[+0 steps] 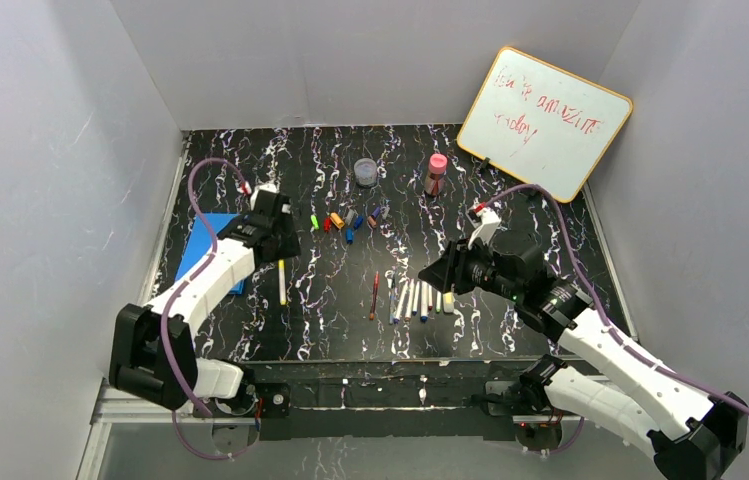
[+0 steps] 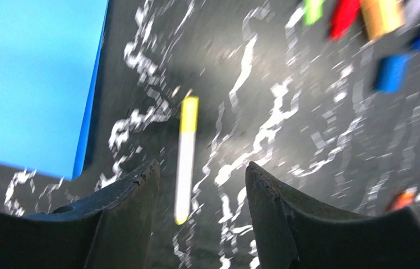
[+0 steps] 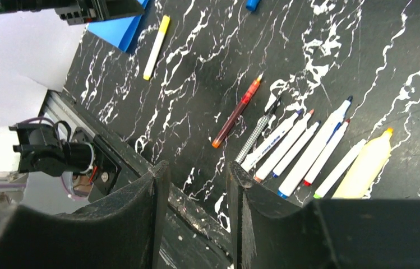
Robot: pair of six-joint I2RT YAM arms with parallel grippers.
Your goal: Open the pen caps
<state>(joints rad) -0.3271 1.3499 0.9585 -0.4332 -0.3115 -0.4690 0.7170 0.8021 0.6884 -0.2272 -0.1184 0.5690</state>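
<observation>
From above, the left gripper (image 1: 280, 245) hangs well left of the pen row (image 1: 415, 298), over a lone yellow pen (image 1: 282, 282) beside the blue mat (image 1: 212, 250). The loose caps (image 1: 345, 222) lie clustered behind the row, likely kept apart from the barrels so finished work stays sorted. The right gripper (image 1: 437, 272) hovers at the row's right end.

Left wrist: the left gripper (image 2: 201, 168) has its jaws about half apart and holds nothing. The yellow pen (image 2: 185, 159) lies flat on the table below the gap. The caps (image 2: 387, 33) are a blur at top right.

Right wrist: the right gripper (image 3: 196, 166) is parted and empty, aimed just short of the row (image 3: 308, 151). The pens there show thin coloured tips, so they look uncapped. The yellow pen (image 3: 157, 39), far left of the row, may be the one with its cap still on.
</observation>
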